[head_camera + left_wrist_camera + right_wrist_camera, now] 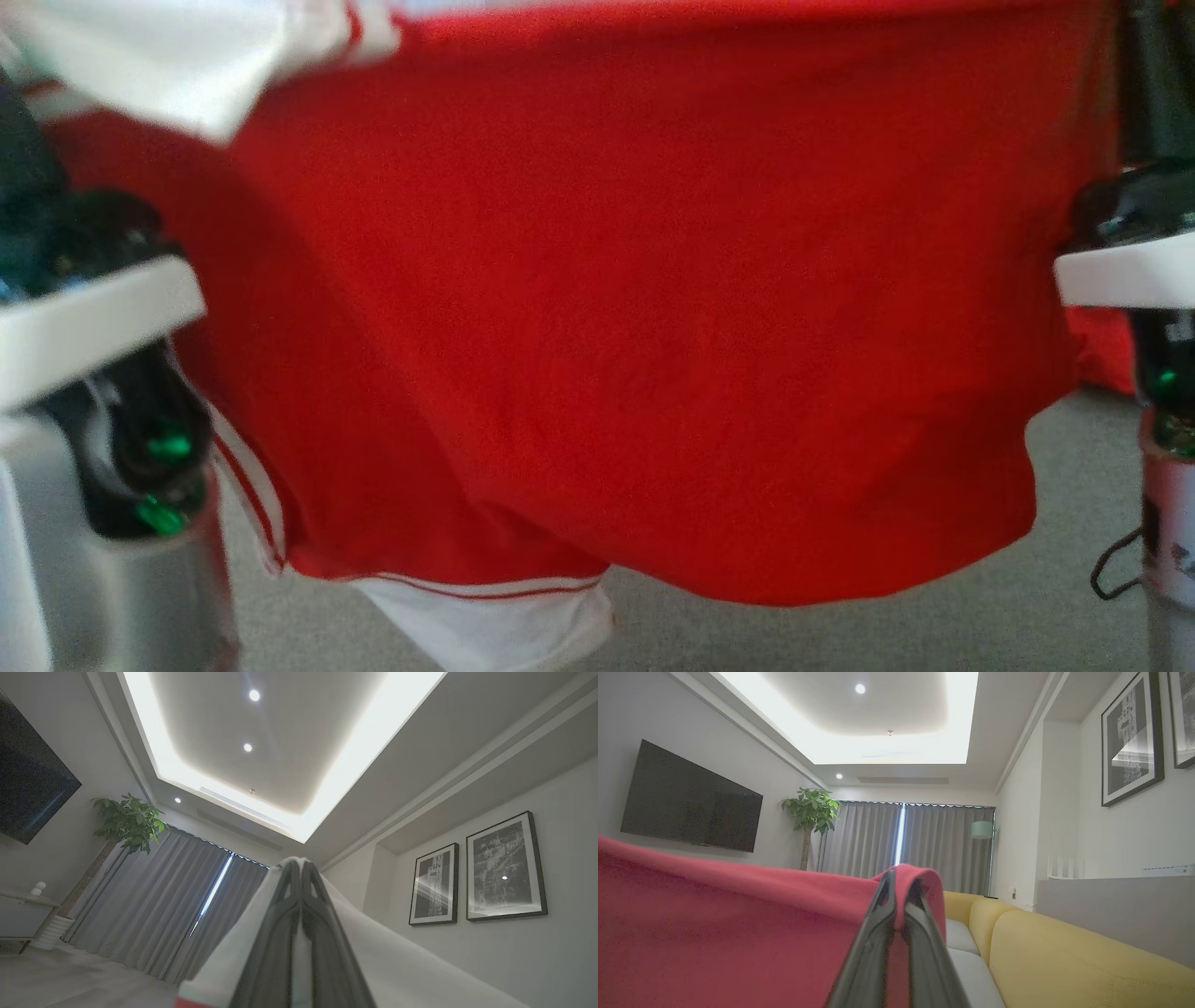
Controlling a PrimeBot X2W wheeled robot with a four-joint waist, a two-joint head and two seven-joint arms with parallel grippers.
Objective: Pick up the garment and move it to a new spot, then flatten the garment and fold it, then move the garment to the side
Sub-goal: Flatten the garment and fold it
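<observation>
Hanging up in the air, the red shirt is stretched wide between the robot's two arms. It is lifted off the ground, and its bottom edge sags in a soft curve above the grey carpet. One white sleeve with a thin red stripe dangles at the bottom. Another white piece of the shirt folds over at the top left corner.

The left gripper is squeezed tight on the white cloth of the shirt. Its two dark fingers press together with the cloth pinched between them, and a tiny bit of red peeks out low down. The right gripper is squeezed tight too. It holds the red cloth, which drapes over its fingertips.

In the head view the left arm is just beside the shirt's left edge, and the right arm is just beside its right edge.

Around the shirt is a living room. A yellow sofa with pale seat cushions sits near the right gripper. A big dark TV hangs on the wall. A green leafy plant stands near the grey curtains. Two black and white framed pictures hang on the other wall. Up high, the ceiling glows with a bright strip of light.
</observation>
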